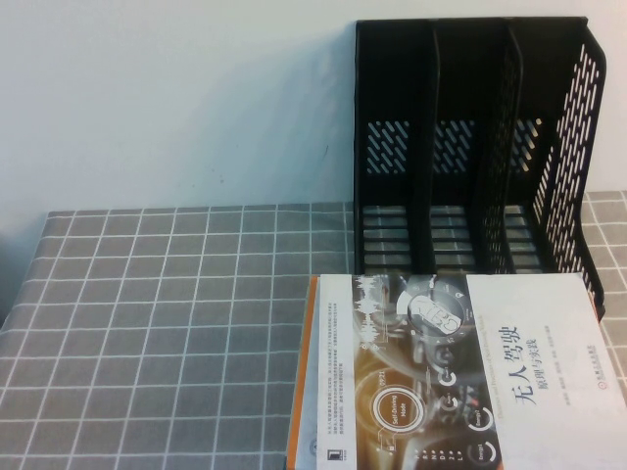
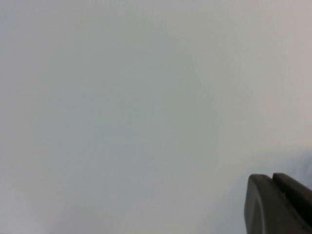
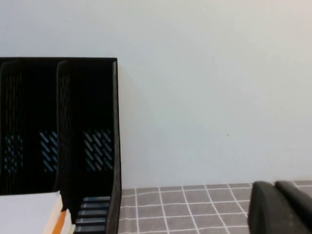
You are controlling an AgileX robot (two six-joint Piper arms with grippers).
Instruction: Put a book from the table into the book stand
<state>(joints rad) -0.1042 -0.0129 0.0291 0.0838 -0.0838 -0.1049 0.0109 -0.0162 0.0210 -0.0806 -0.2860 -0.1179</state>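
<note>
The book [image 1: 460, 377] lies flat on the table [image 1: 167, 323] at the front right, cover up, with dark dashboard art, a white title band and an orange spine on its left edge. The black book stand [image 1: 470, 147] stands upright just behind it against the wall, its three compartments empty. Neither gripper shows in the high view. The left gripper [image 2: 273, 183] is shut and empty, facing only the pale wall. The right gripper [image 3: 275, 187] is shut and empty, above the table [image 3: 185, 209] and to the right of the stand [image 3: 73, 126] and the book's corner [image 3: 27, 212].
A pale wall runs behind the table. The grey grid cloth stretches bare to the left of the book and the stand. The table's left edge [image 1: 24, 284] slants off at the far left.
</note>
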